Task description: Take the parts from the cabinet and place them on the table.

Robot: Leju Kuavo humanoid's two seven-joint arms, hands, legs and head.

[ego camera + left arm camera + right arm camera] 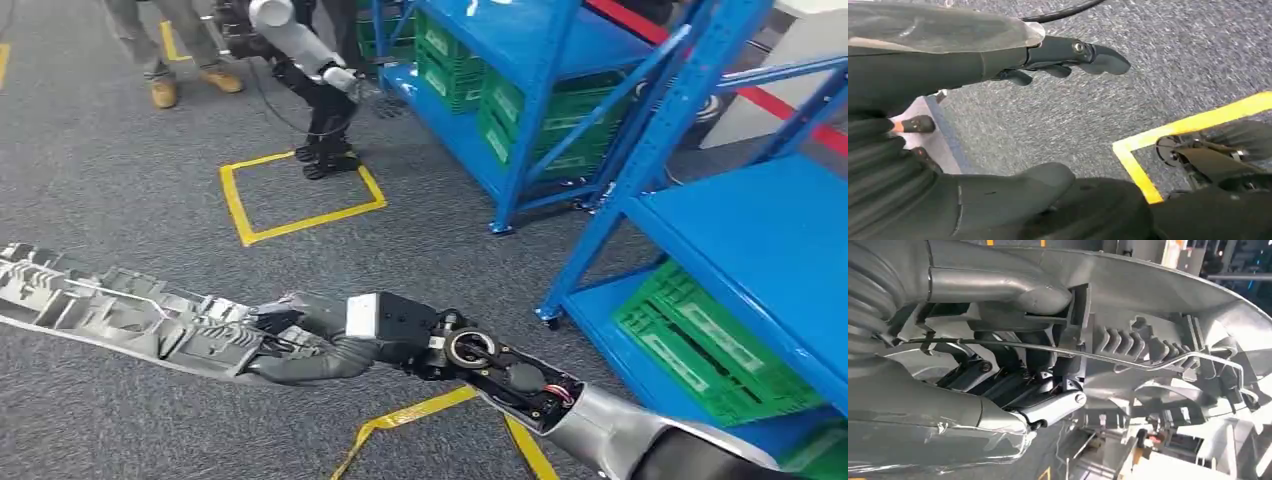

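- Right hand: nearest item, reaching across the lower part of the head view; fingers wrapped around the edge of the part, thumb laid over its top
- Part: long grey moulded piece with ribs and cut-outs, held off the floor in the right hand, stretching away toward the left; a thin wire rod runs along its ribbed face in the right wrist view
- Left hand: over grey carpet, holding nothing, fingers nearly straight and well apart from the thumb
- Yellow floor tape: strips on the carpet just below the right arm
- Near blue rack: on the right, green crate on its low shelf
- Yellow taped square: on the carpet, mid distance
- Far blue rack: green crates stacked on its shelves
- Second robot: silver arm, dark legs, standing at the far edge of the square beside the far rack
- Person: legs and tan boots, farthest back, left of the second robot
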